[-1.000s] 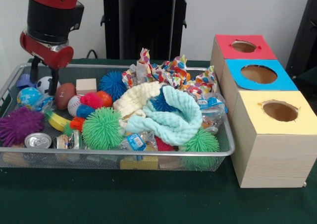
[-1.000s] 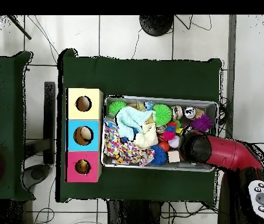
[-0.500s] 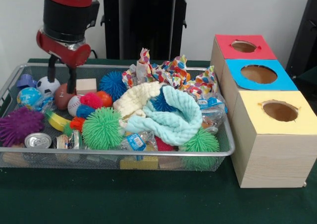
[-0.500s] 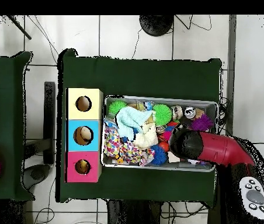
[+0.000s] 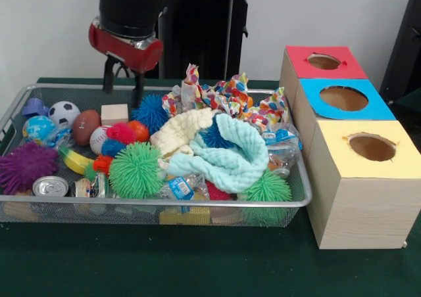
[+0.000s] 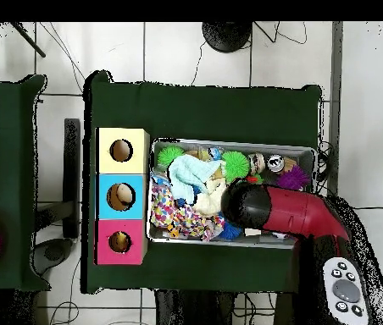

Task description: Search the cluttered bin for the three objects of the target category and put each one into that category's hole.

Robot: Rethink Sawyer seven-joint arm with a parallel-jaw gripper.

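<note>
The tool (image 5: 122, 81) is travelling sideways over the middle of the wire bin (image 5: 299, 198), away from the soccer ball (image 5: 64, 112) and brown football (image 5: 85, 126) it hung over a second ago, and is now hanging above the small balls in front of the wooden block (image 5: 114, 114) and blue spiky ball (image 5: 149, 112). Its two fingers are standing apart, holding nothing. The clutter is lying as before. The red (image 5: 323, 61), blue (image 5: 343, 98) and yellow (image 5: 371, 146) holes are sitting beside the bin on the green tabletop (image 5: 197, 264).
</note>
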